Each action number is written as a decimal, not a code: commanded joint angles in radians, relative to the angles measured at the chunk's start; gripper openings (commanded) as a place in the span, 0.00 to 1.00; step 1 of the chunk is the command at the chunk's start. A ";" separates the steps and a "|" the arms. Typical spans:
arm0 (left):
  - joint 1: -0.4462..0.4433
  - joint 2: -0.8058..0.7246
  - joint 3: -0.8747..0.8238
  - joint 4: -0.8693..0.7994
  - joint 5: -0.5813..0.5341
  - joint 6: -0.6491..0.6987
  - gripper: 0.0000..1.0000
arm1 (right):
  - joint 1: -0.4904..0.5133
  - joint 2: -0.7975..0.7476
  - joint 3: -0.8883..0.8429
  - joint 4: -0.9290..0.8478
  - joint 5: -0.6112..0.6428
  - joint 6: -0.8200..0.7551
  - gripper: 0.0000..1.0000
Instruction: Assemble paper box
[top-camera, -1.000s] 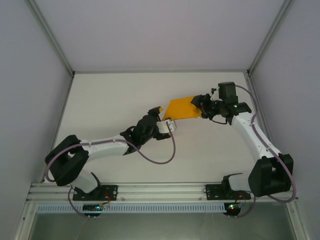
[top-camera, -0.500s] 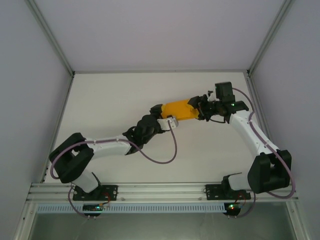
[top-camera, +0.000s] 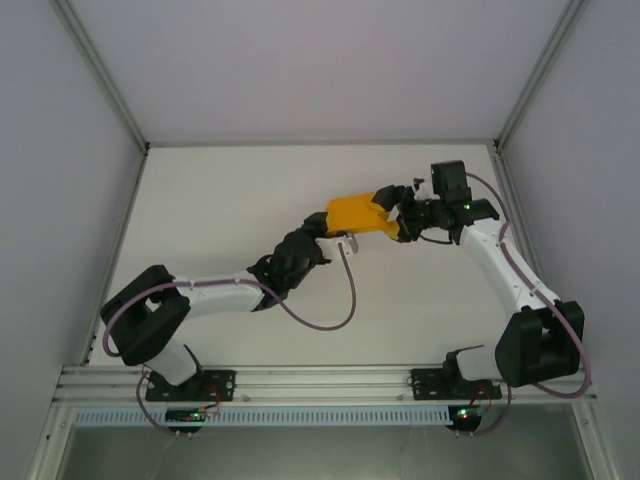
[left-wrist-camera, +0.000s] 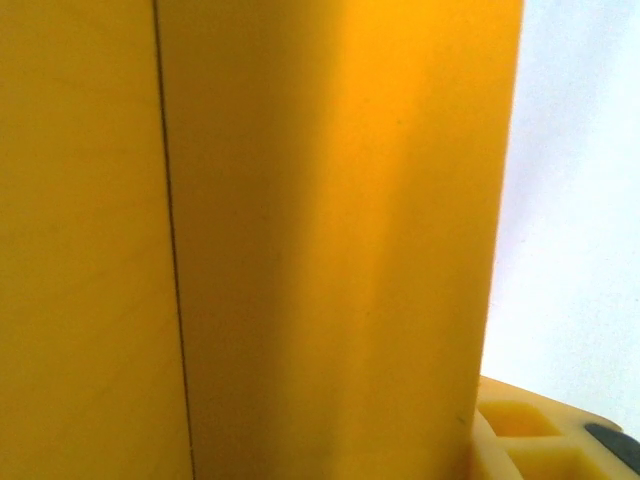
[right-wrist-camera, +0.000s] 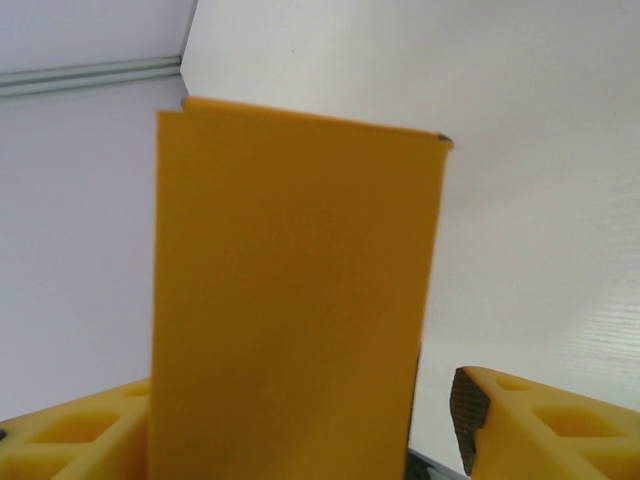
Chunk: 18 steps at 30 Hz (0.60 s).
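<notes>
While the paper box (top-camera: 356, 213) sits between the two arms, the right gripper (top-camera: 398, 220) is at its right end, with a finger (right-wrist-camera: 520, 425) on each side. A small gap shows beside the box, so those jaws are loose. The left gripper (top-camera: 326, 226) is at the box's left end, and I cannot tell if its jaws squeeze.

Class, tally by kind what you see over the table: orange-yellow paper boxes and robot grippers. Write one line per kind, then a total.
Paper boxes: 1, the paper box
Grippers: 2, the left gripper and the right gripper
Total: 3
</notes>
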<state>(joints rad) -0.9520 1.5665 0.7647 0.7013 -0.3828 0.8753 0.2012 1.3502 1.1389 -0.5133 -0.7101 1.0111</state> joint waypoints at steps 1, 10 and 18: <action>-0.011 -0.001 0.010 0.026 -0.024 0.013 0.40 | -0.006 -0.013 0.004 -0.030 0.039 -0.106 0.75; -0.009 -0.051 0.109 -0.427 0.035 -0.165 0.39 | 0.011 -0.114 -0.056 0.160 0.467 -0.355 0.99; 0.104 -0.144 0.273 -0.987 0.363 -0.379 0.34 | 0.066 -0.132 -0.176 0.295 0.606 -0.833 0.99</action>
<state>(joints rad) -0.9016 1.4845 0.9604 -0.0170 -0.1913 0.6113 0.2470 1.2278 1.0222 -0.2947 -0.1699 0.4236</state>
